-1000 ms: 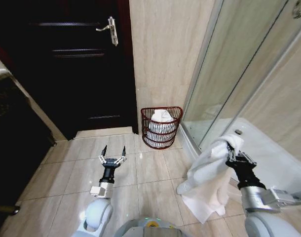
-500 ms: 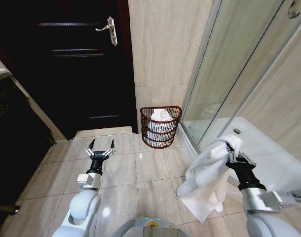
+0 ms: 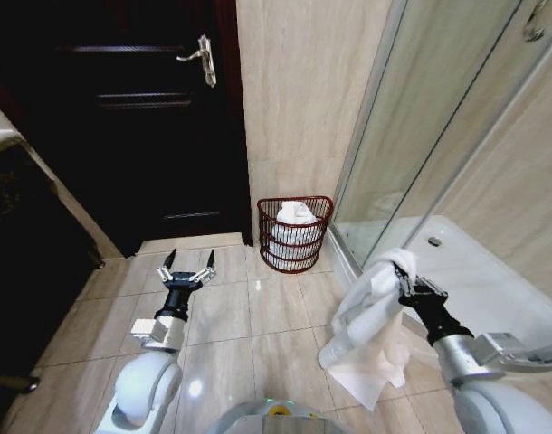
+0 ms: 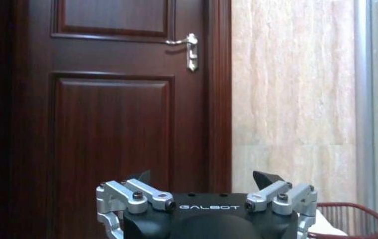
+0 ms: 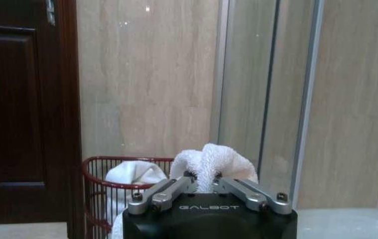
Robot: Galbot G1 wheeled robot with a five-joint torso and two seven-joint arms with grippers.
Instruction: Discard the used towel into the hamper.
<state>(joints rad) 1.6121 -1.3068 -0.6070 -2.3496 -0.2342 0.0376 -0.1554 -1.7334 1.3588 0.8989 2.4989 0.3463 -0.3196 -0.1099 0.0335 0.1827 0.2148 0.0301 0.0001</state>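
Note:
A white used towel (image 3: 371, 325) hangs from my right gripper (image 3: 404, 282), which is shut on its top fold (image 5: 208, 162) above the floor at the right, beside the shower glass. The hamper (image 3: 295, 233), a small reddish-brown wire basket, stands on the floor against the beige wall ahead, with white cloth inside (image 5: 132, 177). It is well ahead and left of the right gripper. My left gripper (image 3: 187, 262) is open and empty, held low over the tiles at the left, pointing toward the door; its fingertips (image 4: 268, 178) are spread.
A dark wooden door (image 3: 149, 127) with a metal handle (image 3: 202, 56) fills the left wall. A glass shower screen (image 3: 421, 127) and white shower tray (image 3: 493, 280) are on the right. A dark cabinet (image 3: 23, 262) stands at far left. Beige floor tiles (image 3: 258, 316) lie between.
The right gripper has moved left and slightly down with the towel. The left arm has risen and is still moving, still open.

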